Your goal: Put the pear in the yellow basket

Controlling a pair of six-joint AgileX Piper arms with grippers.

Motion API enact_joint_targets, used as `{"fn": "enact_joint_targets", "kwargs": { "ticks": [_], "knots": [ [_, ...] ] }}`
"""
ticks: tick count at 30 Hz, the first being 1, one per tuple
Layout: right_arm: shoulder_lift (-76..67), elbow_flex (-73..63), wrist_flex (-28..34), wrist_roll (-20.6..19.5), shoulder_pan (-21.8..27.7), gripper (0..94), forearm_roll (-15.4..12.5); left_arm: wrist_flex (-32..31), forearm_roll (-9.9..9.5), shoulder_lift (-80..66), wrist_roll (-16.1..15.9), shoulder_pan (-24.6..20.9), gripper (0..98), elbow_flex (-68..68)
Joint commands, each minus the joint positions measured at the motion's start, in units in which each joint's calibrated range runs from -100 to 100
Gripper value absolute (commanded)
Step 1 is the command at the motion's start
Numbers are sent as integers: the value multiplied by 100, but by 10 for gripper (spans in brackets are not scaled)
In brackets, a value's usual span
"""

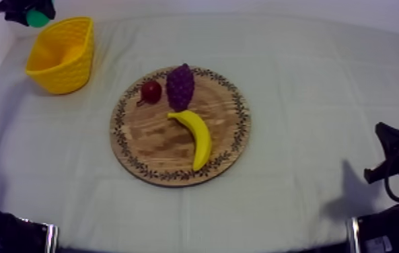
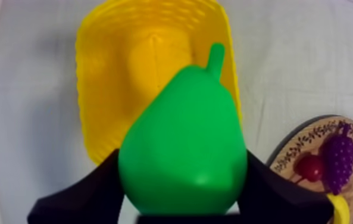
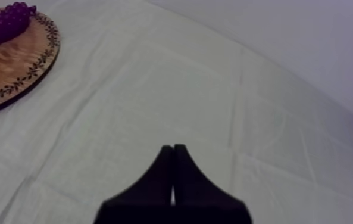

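My left gripper [image 1: 32, 15] hangs at the far left of the table, just behind the yellow basket [image 1: 60, 55], shut on the green pear [image 1: 38, 18]. In the left wrist view the pear [image 2: 181, 152] sits upright between my black fingers [image 2: 89, 190], stem up, over the open basket [image 2: 110, 65]. The round wooden board [image 1: 151, 138] lies mid-table with a banana [image 1: 196, 134], a bunch of grapes [image 1: 180, 86] and a small red fruit [image 1: 151, 91] on it. My right gripper [image 3: 173, 156] is shut on nothing, low at the table's right side [image 1: 397, 158].
The board's edge with grapes [image 2: 339, 156] and the small red fruit [image 2: 311, 168] lies beside the basket in the left wrist view. From the right wrist view the board [image 3: 21, 65] is far off across bare cloth.
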Motion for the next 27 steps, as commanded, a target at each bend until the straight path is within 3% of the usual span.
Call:
{"fn": "enact_joint_targets", "kwargs": {
  "ticks": [1, 27],
  "knots": [
    [-3, -2, 2, 5, -2, 4, 1, 8, 6, 100, -26, -42, 482, -79],
    [-3, -2, 2, 5, -2, 4, 1, -322, 104, 2319, -366, -293, 497, -935]
  ]
}}
